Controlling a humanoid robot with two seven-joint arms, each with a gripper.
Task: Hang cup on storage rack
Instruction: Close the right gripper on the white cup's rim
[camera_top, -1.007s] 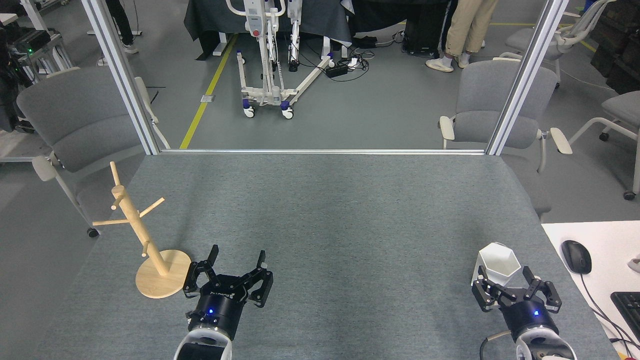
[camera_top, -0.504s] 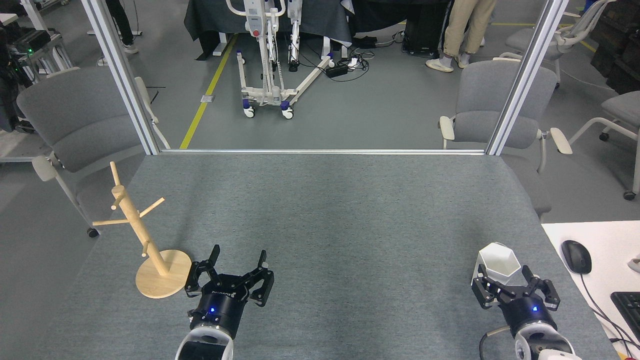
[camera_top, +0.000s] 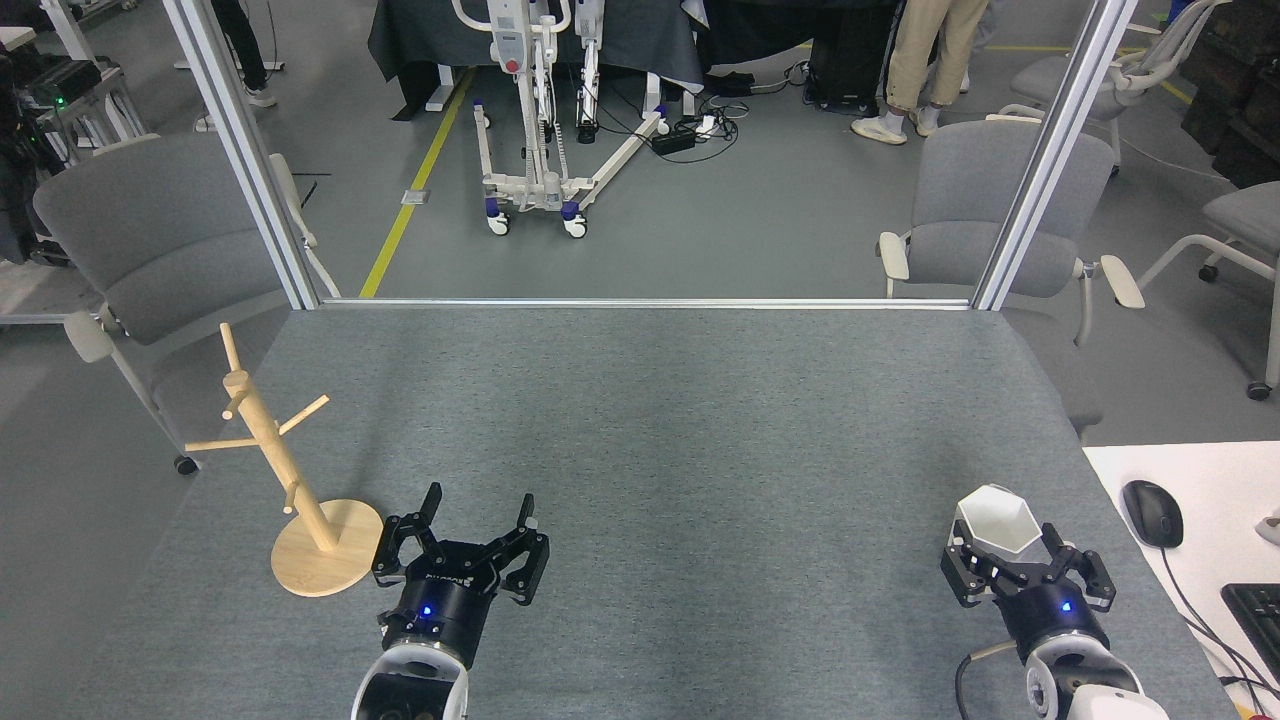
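The faceted white cup (camera_top: 996, 520) stands upright near the right front corner of the grey felt table (camera_top: 680, 430), rim up. The right gripper (camera_top: 1022, 565) sits just in front of it with its fingers spread wide to either side of the cup's lower body; I cannot tell whether they touch it. The left gripper (camera_top: 475, 520) is also spread wide and empty, just beside the round base of the wooden mug tree (camera_top: 285, 470), which is well apart from the cup. The cup looks light, rigid and likely brittle, with smooth tapering walls that could slip upward out of a squeeze. A hold low across opposite flat facets seems safest; its handle is not visible from here
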